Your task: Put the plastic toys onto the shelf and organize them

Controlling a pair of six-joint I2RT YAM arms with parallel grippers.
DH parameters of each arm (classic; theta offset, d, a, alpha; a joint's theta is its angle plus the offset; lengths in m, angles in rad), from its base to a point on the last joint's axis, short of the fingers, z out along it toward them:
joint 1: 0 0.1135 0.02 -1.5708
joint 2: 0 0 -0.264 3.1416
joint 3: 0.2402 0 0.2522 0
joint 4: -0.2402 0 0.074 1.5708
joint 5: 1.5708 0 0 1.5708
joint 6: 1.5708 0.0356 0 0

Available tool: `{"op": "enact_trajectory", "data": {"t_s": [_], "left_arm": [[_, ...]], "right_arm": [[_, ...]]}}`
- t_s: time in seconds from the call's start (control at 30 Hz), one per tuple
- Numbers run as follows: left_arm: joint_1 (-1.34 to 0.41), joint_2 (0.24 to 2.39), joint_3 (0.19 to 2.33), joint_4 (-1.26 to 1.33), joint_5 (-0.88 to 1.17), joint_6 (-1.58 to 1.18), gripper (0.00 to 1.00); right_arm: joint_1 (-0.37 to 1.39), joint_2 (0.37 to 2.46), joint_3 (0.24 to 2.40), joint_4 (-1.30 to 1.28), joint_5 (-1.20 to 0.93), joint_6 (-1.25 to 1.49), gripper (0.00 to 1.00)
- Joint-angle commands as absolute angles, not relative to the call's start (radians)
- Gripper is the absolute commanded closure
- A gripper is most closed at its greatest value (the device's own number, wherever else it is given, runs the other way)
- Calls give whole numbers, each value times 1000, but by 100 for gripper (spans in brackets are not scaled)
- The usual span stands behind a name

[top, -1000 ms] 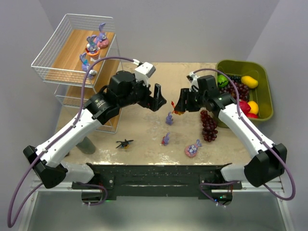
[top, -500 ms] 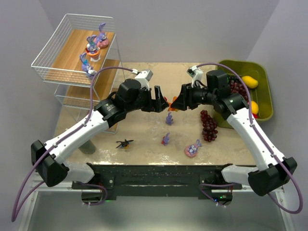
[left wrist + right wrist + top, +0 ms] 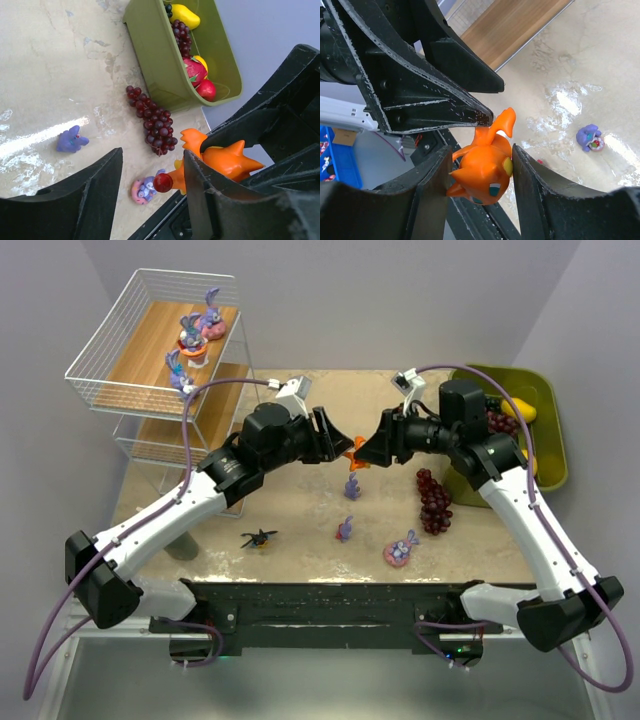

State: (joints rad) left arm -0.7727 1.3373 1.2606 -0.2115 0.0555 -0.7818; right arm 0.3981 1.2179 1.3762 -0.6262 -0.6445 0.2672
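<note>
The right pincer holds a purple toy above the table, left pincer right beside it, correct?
The toy is orange, not purple, as the right wrist view shows. The right pincer holds it above the table, left pincer right beside it.

plain grey walls [image 3: 400, 300] from 9 through 3 o'clock. beige mottled tabletop [image 3: 300, 515] at centre, glare patches toward 6.

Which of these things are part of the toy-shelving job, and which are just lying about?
Job: orange toy in right claw; purple toys, pink-based toy and black insect on the table; shelved toys; shelf.
Lying about: grapes; green bin; fruit in it.
</note>
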Motion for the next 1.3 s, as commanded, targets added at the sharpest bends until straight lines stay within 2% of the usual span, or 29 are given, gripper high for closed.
{"op": "enact_trajectory", "data": {"t_s": [0.0,0.3,0.33,0.4,0.5,0.6,0.63,0.73,0.77,0.87,1.1,1.27], "left_arm": [[-775,1327,1250,-141,60,-811,48],[-796,1328,1244,-132,54,-833,79],[-799,1331,1246,-132,52,-833,88],[-804,1333,1246,-130,52,-838,100],[-802,1333,1255,-130,54,-847,100],[-804,1332,1267,-133,54,-862,100],[-804,1330,1272,-133,54,-867,100],[-804,1325,1287,-132,49,-882,100],[-804,1325,1296,-132,45,-885,100],[-805,1319,1316,-130,35,-896,100],[-802,1298,1344,-123,17,-948,100],[-802,1269,1339,-69,21,-1003,100]], "right_arm": [[400,1192,1414,-589,-673,270,100],[399,1186,1407,-551,-650,310,100],[399,1187,1407,-549,-649,311,100],[400,1187,1408,-551,-644,316,100],[399,1183,1404,-542,-632,324,99],[400,1174,1401,-532,-624,328,86],[399,1167,1399,-526,-624,327,75],[399,1146,1393,-503,-614,325,59],[399,1137,1391,-496,-611,324,48],[400,1129,1387,-477,-607,316,35],[399,1083,1390,-431,-580,311,22],[399,1022,1371,-390,-565,298,19]]}}
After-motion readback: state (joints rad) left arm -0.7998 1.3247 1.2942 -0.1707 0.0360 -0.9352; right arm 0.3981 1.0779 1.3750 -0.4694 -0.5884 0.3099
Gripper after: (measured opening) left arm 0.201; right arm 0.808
